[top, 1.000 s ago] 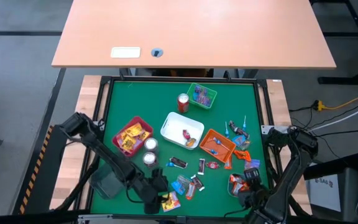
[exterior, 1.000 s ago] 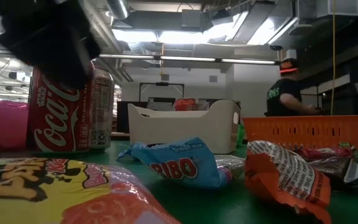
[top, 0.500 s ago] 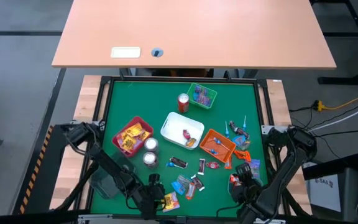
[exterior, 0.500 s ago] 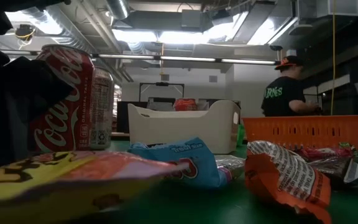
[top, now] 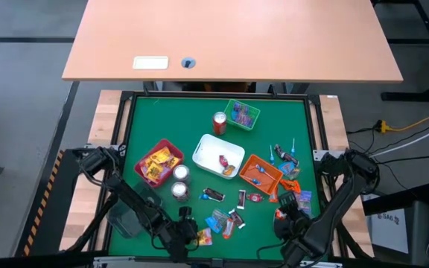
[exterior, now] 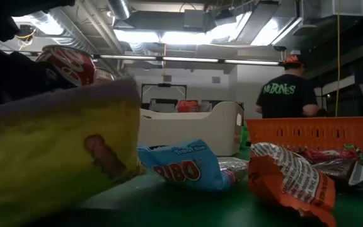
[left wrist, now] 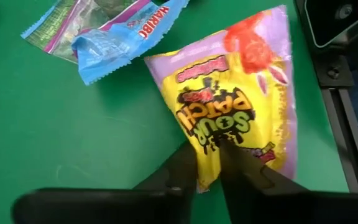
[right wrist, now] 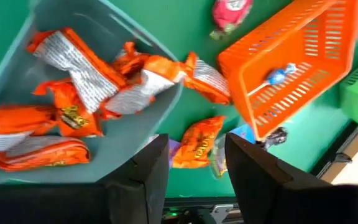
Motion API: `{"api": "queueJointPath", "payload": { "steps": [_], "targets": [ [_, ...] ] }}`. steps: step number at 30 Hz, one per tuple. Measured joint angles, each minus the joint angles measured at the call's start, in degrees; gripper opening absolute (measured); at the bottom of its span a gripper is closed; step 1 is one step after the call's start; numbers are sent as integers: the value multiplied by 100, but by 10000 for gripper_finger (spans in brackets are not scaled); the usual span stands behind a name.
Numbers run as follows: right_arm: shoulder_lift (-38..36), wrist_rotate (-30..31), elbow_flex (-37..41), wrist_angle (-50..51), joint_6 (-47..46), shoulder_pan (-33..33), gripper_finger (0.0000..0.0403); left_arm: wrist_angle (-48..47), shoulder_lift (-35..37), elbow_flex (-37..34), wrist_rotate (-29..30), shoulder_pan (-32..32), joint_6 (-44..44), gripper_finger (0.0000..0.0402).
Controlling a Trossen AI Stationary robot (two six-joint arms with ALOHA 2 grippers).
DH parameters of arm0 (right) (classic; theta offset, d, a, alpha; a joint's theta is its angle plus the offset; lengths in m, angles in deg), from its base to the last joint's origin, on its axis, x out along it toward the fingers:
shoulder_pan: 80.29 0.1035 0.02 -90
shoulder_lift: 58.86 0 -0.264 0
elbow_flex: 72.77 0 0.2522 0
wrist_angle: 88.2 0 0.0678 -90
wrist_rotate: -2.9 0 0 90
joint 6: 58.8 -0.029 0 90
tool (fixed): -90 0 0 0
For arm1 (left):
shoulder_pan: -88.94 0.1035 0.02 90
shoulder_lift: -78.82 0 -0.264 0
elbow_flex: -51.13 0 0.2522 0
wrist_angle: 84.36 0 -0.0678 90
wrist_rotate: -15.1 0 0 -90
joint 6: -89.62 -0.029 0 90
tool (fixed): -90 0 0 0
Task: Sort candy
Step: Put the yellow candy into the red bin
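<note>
Candy: a yellow packet (left wrist: 241,109) is pinched at its lower edge between the left gripper's (left wrist: 208,171) narrowed jaws, at the table's (top: 147,123) near edge.
Just ahead of those jaws lies a blue packet (left wrist: 104,34), apart from the yellow one. Right gripper (right wrist: 194,165) hangs with its jaws apart and holding nothing; ahead of them sits a grey tray (right wrist: 135,134) of orange packets (right wrist: 73,93), with an orange basket (right wrist: 291,68) beside it.
</note>
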Motion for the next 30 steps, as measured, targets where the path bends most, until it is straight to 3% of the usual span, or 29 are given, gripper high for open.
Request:
{"api": "queueJointPath", "payload": {
  "steps": [6, 18, 24, 30],
  "targets": [
    [-661, 485, 436, -13, -254, 2, 154, 12, 17, -1, -66, 3, 8, 5],
    [-2369, 717, 2110, -1654, -462, -142, 154, -49, 667, -16, -206, 147, -55, 0],
    [-2954, 730, 2764, -1807, -276, -676, 154, -46, 1331, -14, -99, 345, -147, 0],
    [-3273, 599, 3244, -2557, 532, -1363, 154, -383, 2133, -14, -61, 643, -113, 0]
  ]
}}
